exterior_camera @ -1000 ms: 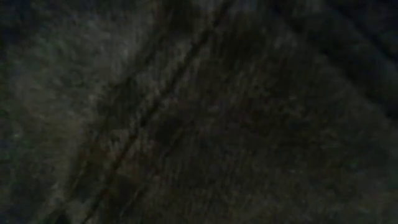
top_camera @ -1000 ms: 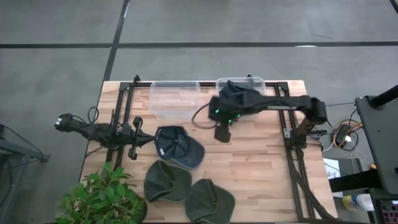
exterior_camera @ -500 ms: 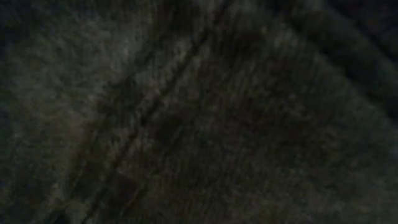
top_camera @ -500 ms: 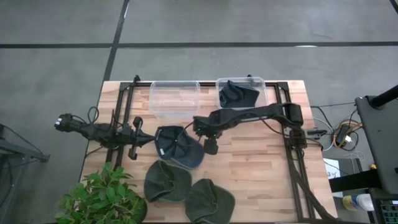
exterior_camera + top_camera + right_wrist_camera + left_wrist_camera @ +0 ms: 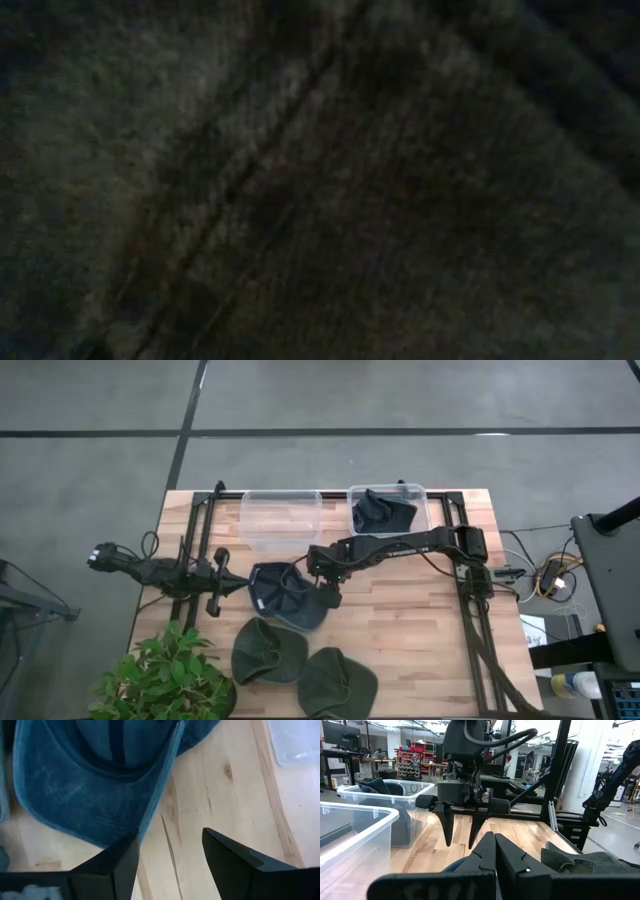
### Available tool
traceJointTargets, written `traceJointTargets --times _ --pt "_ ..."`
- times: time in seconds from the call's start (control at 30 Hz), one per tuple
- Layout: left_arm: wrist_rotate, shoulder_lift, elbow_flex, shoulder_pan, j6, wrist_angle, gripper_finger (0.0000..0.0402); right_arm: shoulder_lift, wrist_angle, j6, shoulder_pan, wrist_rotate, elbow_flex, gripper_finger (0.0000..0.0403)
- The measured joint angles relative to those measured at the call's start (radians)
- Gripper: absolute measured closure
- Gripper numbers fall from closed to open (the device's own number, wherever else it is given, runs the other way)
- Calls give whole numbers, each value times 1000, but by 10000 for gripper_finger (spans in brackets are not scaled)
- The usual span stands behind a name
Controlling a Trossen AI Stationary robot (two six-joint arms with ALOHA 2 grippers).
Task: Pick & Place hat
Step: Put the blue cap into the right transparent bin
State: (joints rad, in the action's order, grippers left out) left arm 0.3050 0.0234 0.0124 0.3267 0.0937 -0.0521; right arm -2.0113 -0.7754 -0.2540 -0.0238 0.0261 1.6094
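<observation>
Right gripper [image 5: 328,596]: fingers spread wide, nothing held, poised over brim edge of blue hat [image 5: 285,595].
Blue hat: directly beneath fingers, on table [image 5: 420,620], not yet gripped.
Green hats [image 5: 268,652]: two, just past blue hat, near table edge, untouched.
Left gripper [image 5: 222,582]: parked on blue hat's far side, fingers pressed together, empty.
Bins: one hat in bin [image 5: 388,510] back along arm; neighbouring bin [image 5: 281,520] empty.
Progress: judged one placed, three left.

surface [image 5: 400,630] | far edge: two bins side by side, left bin [image 5: 281,518], right bin [image 5: 388,510] with a cap [image 5: 380,512] in it | centre: cap [image 5: 285,596] | near edge: two caps [image 5: 268,652] [image 5: 337,684] | near-left corner: plant [image 5: 165,678]
</observation>
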Motion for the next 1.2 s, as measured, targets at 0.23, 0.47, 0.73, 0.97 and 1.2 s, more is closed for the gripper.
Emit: traceJointTargets --times 0.23,0.47,0.73,0.97,1.2 --pt "0 0 0 0 0 0 401 -2 11 -30 0 -54 -17 193" --pt "0 0 0 0 0 0 401 -2 63 -62 1 -47 -29 193" --pt "0 0 0 0 0 0 401 -2 141 -68 2 -44 -49 193" --pt "0 0 0 0 0 0 401 -2 166 -83 0 -19 -79 193" --pt "0 0 0 0 0 0 401 -2 181 -87 0 2 -97 193"
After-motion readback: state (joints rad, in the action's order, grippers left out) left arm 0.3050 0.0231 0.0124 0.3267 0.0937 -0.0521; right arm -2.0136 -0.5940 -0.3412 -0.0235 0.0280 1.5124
